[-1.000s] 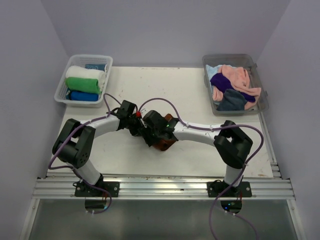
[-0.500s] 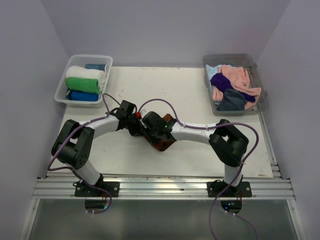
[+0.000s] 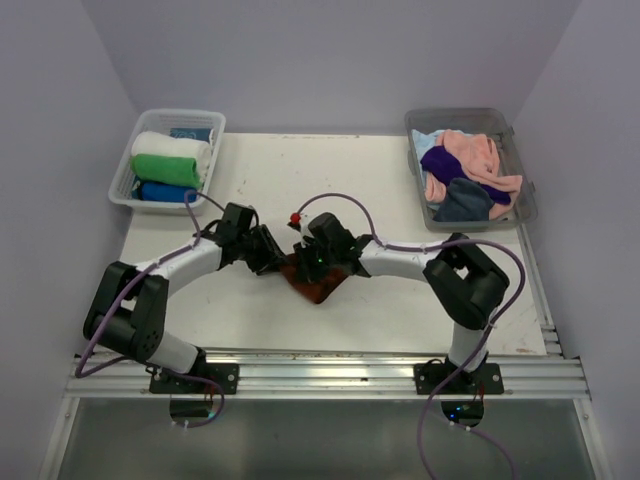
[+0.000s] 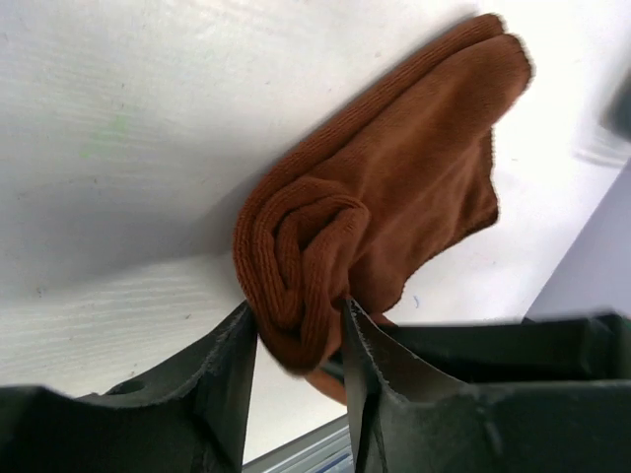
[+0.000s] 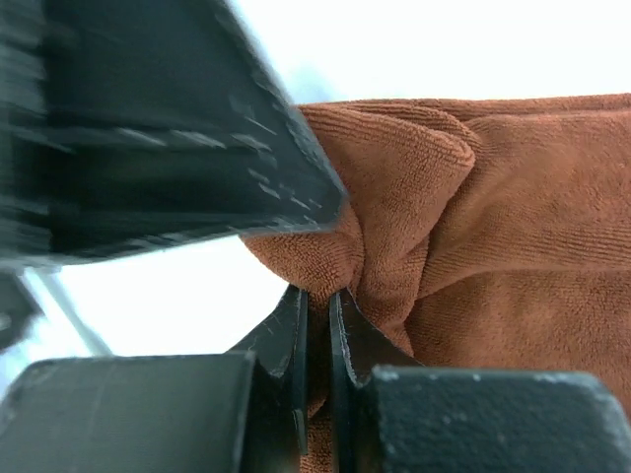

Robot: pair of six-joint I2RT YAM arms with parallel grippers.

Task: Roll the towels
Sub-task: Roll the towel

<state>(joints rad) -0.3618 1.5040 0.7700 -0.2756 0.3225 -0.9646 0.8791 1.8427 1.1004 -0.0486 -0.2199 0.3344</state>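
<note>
A rust-brown towel [image 3: 318, 285] lies partly rolled mid-table between both arms. In the left wrist view its rolled end [image 4: 296, 286] sits between the parted fingers of my left gripper [image 4: 296, 330], which brush it on both sides without squeezing it. My left gripper [image 3: 272, 256] is at the towel's left edge. My right gripper [image 3: 308, 262] comes in from the right, and the right wrist view shows it [image 5: 317, 296] shut on a pinched fold of the towel [image 5: 513, 197]. The black body of the left gripper [image 5: 148, 128] fills that view's upper left.
At the back left a clear bin [image 3: 180, 112] holds rolled white [image 3: 172, 148], green [image 3: 170, 167] and blue [image 3: 165, 192] towels. Another bin [image 3: 460, 113] at the back right holds loose pink [image 3: 470, 150], purple [image 3: 445, 160] and dark grey-blue [image 3: 462, 203] towels. Cables arch over both arms.
My right gripper has closed onto a fold of the rust-brown towel. My left gripper's jaws have widened and that arm has drawn back to the left.
</note>
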